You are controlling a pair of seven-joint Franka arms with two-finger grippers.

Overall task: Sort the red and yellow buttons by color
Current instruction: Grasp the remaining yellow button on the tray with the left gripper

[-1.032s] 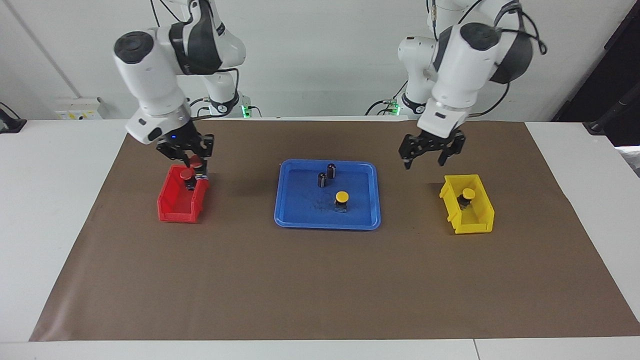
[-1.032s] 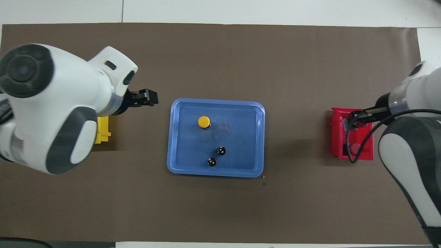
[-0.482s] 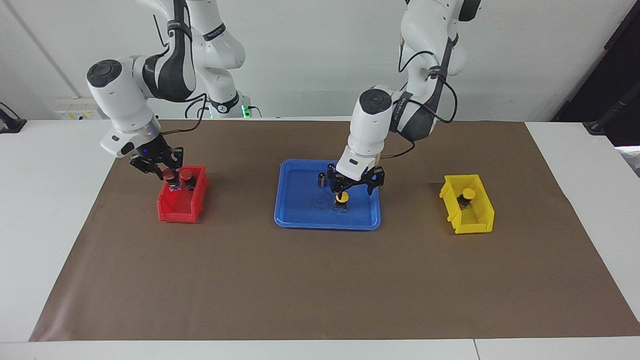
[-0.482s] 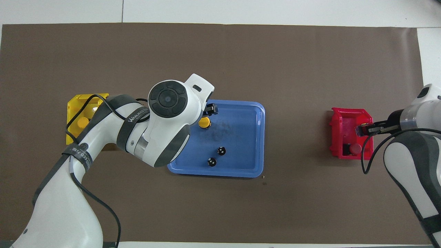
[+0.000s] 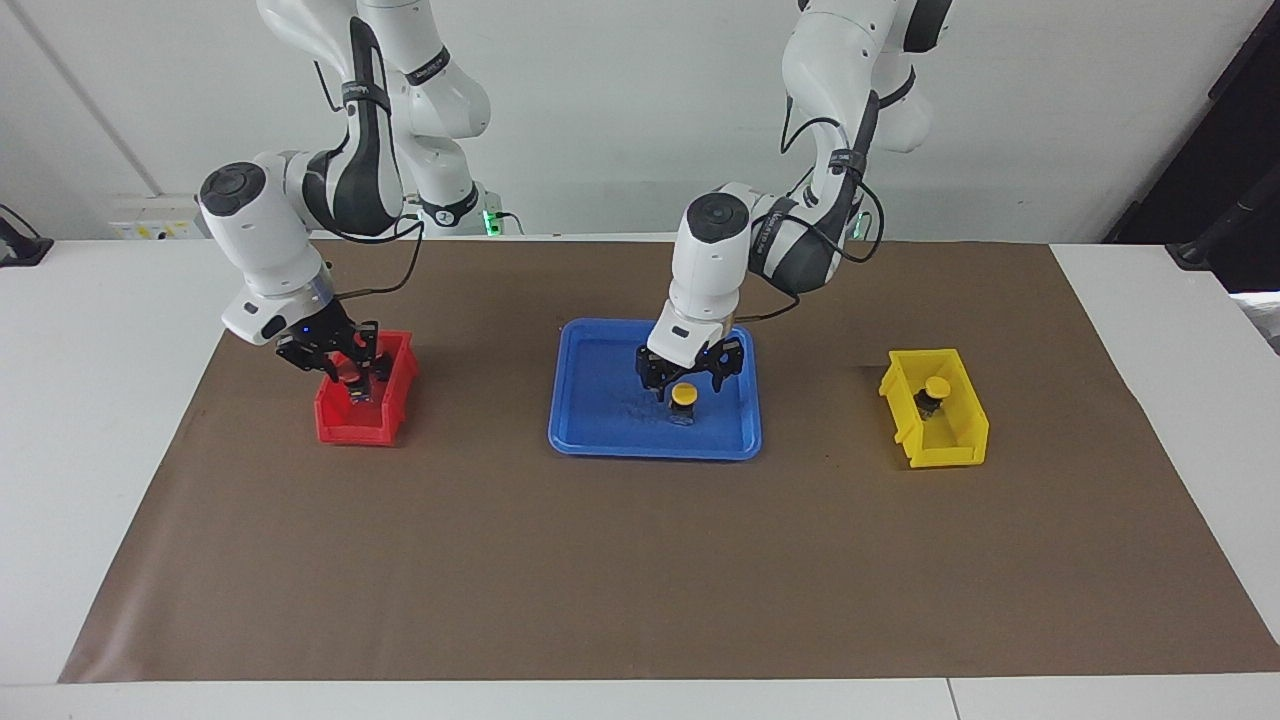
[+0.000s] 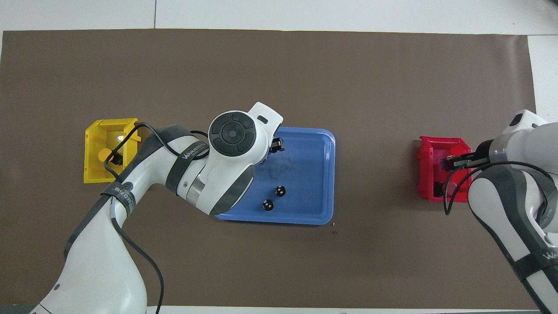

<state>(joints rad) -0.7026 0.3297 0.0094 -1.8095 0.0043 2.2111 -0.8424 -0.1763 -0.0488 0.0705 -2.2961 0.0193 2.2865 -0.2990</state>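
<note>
A blue tray (image 5: 600,435) is sitting mid-table, holding a yellow button (image 5: 683,396) and two dark capless cylinders (image 6: 273,197). The left gripper (image 5: 690,378) is straddling that button with fingers spread wide. A yellow bin (image 5: 940,448) toward the left arm's end is holding another yellow button (image 5: 935,389). The right gripper (image 5: 345,362) is reaching into the red bin (image 5: 345,425); whether its fingers are closed on anything cannot be made out, and a dark item is in the bin. The left arm's sleeve is reading "WANJEED".
</note>
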